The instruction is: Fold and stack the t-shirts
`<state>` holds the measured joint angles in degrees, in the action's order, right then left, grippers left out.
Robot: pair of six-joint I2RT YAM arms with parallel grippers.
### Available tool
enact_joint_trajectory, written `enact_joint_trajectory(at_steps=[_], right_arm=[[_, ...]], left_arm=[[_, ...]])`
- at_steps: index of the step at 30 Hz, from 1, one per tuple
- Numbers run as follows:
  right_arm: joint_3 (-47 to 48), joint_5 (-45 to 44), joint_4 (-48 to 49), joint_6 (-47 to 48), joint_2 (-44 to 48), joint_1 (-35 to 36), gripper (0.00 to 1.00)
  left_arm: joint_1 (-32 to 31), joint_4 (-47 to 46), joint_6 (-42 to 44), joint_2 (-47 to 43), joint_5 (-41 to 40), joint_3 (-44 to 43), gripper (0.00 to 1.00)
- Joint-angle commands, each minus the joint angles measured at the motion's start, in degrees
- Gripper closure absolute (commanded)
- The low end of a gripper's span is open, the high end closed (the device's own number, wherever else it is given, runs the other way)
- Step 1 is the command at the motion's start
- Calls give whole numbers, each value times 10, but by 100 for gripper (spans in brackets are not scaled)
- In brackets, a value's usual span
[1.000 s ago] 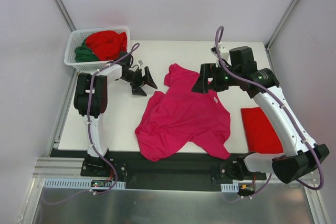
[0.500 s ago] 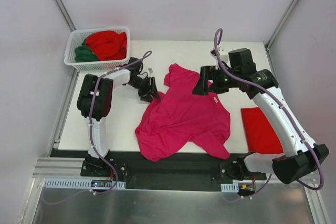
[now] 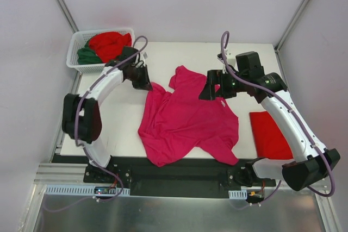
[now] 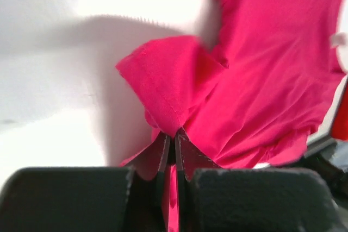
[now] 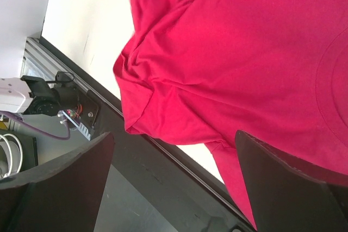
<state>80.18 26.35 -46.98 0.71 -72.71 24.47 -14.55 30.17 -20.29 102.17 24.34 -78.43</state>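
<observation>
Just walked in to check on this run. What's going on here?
The left gripper is shut on an edge of the pink shirt, which lies crumpled mid-table. The right gripper hovers open over it. A folded red shirt lies at the right; red and green shirts sit in the basket.

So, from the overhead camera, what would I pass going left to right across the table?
White lattice basket, holding a crumpled dark green shirt then a bright red shirt → spread magenta-pink t-shirt → folded red t-shirt.
</observation>
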Motion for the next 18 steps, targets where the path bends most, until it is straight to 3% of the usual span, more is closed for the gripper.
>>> enact_joint_trajectory(at_steps=[1, 4, 5, 6, 7, 9, 11, 18], right_arm=[[-4, 18, 0, 8, 17, 1, 4], [-4, 22, -6, 10, 15, 1, 4], [-4, 23, -5, 10, 15, 1, 4], [-3, 24, -5, 10, 15, 1, 4], [-2, 27, -6, 11, 15, 1, 4], [0, 27, -8, 12, 14, 1, 4], [-2, 30, -9, 13, 14, 1, 4], [-10, 42, -8, 9, 12, 1, 4]], left_arm=[[3, 26, 43, -130, -144, -64, 100], [7, 58, 66, -146, -204, -69, 100], [9, 67, 71, -145, -215, -66, 96], [11, 80, 76, -144, -237, -62, 82], [13, 95, 76, -141, -241, -56, 51], [12, 99, 68, -149, -242, -45, 47], [12, 98, 48, -169, -236, -30, 1], [-21, 103, -24, -170, -123, -28, 1]])
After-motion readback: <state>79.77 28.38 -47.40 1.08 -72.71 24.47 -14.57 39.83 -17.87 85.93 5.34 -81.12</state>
